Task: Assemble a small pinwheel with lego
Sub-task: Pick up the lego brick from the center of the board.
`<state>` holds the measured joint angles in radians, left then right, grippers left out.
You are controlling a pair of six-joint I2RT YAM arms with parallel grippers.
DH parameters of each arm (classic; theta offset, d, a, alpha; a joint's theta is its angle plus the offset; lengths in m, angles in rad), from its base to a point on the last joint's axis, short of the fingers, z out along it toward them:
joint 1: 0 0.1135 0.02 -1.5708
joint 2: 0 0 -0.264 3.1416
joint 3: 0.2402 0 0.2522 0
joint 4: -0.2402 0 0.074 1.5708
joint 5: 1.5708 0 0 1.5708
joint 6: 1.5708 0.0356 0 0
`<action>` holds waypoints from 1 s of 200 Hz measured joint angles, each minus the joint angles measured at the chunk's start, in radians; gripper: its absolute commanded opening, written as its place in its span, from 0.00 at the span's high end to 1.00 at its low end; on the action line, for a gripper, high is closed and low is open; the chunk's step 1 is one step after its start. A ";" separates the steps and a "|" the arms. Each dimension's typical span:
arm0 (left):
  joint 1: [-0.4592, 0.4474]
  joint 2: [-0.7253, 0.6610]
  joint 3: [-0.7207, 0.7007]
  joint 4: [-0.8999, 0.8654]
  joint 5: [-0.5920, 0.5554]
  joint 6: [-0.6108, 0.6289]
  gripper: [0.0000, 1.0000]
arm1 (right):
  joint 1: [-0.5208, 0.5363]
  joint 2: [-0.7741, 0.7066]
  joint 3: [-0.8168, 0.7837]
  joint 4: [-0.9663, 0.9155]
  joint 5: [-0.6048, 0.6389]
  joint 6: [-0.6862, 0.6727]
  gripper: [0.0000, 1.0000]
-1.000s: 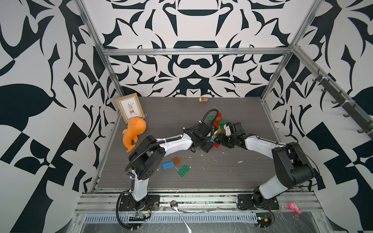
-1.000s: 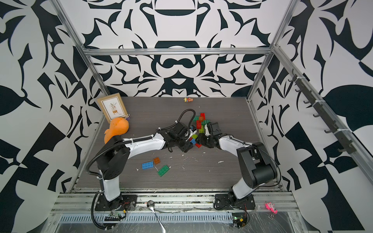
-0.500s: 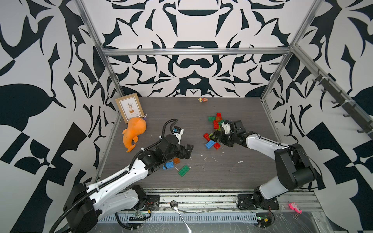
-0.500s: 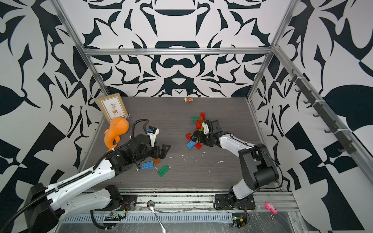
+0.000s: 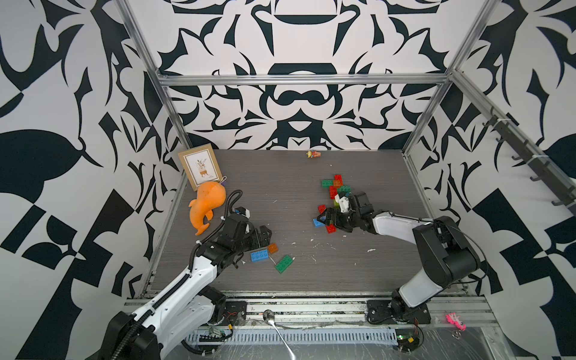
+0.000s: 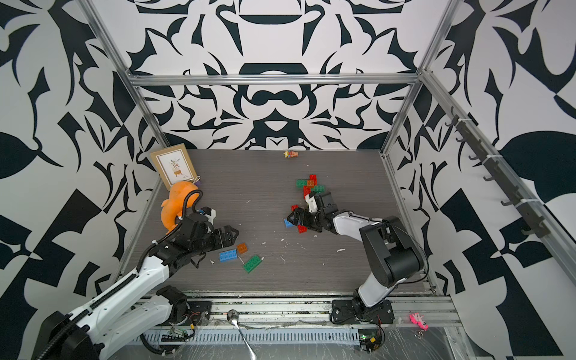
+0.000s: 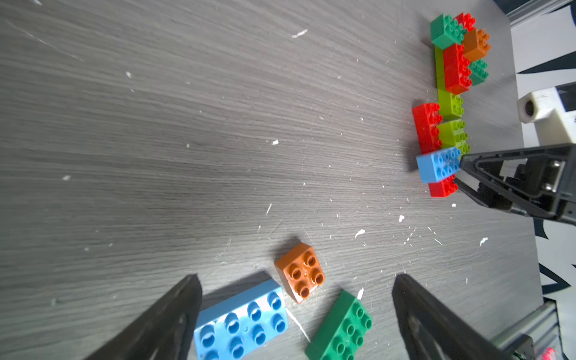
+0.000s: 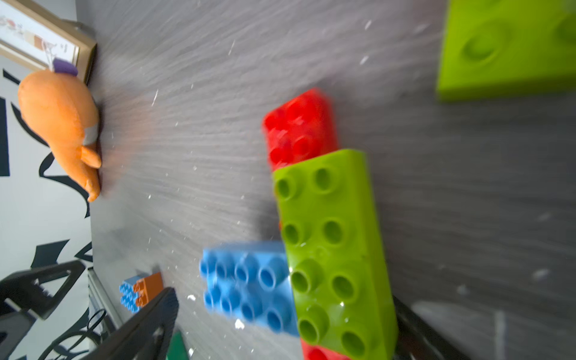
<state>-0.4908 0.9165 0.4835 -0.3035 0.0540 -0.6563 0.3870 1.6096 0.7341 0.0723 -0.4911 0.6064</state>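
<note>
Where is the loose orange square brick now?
In a top view, the small square orange plastic brick lies on the left side, just ahead of the open left gripper, beside a blue oblong brick.

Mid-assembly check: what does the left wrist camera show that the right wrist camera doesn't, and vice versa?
Only the left wrist: a dark green studded plastic brick and a small square orange brick, stacked together. Only the right wrist: the orange plush toy and the framed picture. Both: a lime oblong brick clustered with a blue oblong brick and a red one, plus the loose blue brick and loose square orange brick.
</note>
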 measured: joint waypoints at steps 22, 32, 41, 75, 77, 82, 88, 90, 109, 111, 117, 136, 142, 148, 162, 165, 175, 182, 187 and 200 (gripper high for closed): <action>0.000 0.028 -0.002 0.003 0.054 0.000 0.07 | 0.048 -0.035 -0.033 0.004 0.004 0.022 0.01; -0.005 0.036 -0.003 0.000 0.074 0.003 0.09 | 0.063 -0.049 -0.046 0.006 0.012 0.028 0.01; -0.023 0.036 -0.004 -0.009 0.077 0.004 0.10 | 0.076 -0.062 -0.055 0.003 0.021 0.030 0.01; -0.271 -0.038 -0.041 -0.035 0.007 -0.014 0.11 | 0.072 -0.155 -0.075 -0.034 0.089 0.031 0.01; -0.287 -0.042 -0.043 -0.036 0.001 -0.017 0.11 | 0.071 -0.162 -0.076 -0.035 0.091 0.031 0.01; -0.334 -0.049 -0.049 -0.041 -0.022 -0.024 0.12 | 0.069 -0.177 -0.076 -0.039 0.095 0.031 0.01; -0.381 -0.053 -0.053 -0.047 -0.042 -0.032 0.11 | 0.066 -0.192 -0.076 -0.041 0.096 0.031 0.01; -0.398 -0.052 -0.056 -0.049 -0.048 -0.038 0.11 | 0.066 -0.198 -0.075 -0.042 0.096 0.031 0.01; -0.480 -0.021 -0.077 -0.050 -0.103 -0.061 0.11 | 0.059 -0.227 -0.075 -0.053 0.095 0.030 0.01; -0.484 -0.014 -0.079 -0.049 -0.107 -0.062 0.11 | 0.059 -0.229 -0.075 -0.055 0.095 0.030 0.01; -0.502 0.011 -0.080 -0.049 -0.124 -0.064 0.11 | 0.058 -0.232 -0.075 -0.058 0.093 0.030 0.01; -0.542 0.113 -0.076 -0.034 -0.167 -0.066 0.12 | 0.058 -0.235 -0.075 -0.069 0.080 0.027 0.01; -0.551 0.145 -0.071 -0.030 -0.176 -0.066 0.12 | 0.058 -0.235 -0.075 -0.072 0.076 0.026 0.01; -0.558 0.174 -0.059 -0.024 -0.191 -0.063 0.13 | 0.057 -0.235 -0.075 -0.075 0.071 0.026 0.01; -0.571 0.240 -0.026 -0.002 -0.203 -0.060 0.17 | 0.052 -0.235 -0.075 -0.077 0.061 0.023 0.01; -0.573 0.253 -0.019 0.003 -0.205 -0.059 0.18 | 0.051 -0.235 -0.075 -0.077 0.059 0.023 0.01; -0.586 0.291 -0.001 0.018 -0.220 -0.058 0.20 | 0.048 -0.236 -0.075 -0.080 0.051 0.021 0.01; -0.597 0.310 0.010 0.024 -0.232 -0.056 0.22 | 0.045 -0.237 -0.075 -0.084 0.047 0.019 0.01; -0.606 0.322 0.015 0.029 -0.237 -0.053 0.24 | 0.043 -0.239 -0.075 -0.085 0.044 0.019 0.01; -0.632 0.351 0.029 0.035 -0.257 -0.050 0.27 | 0.038 -0.243 -0.075 -0.091 0.035 0.016 0.01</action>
<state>-1.1233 1.2671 0.5125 -0.2684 -0.2035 -0.7059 0.4252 1.3663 0.6590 -0.0189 -0.4557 0.6224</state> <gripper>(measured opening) 0.754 0.989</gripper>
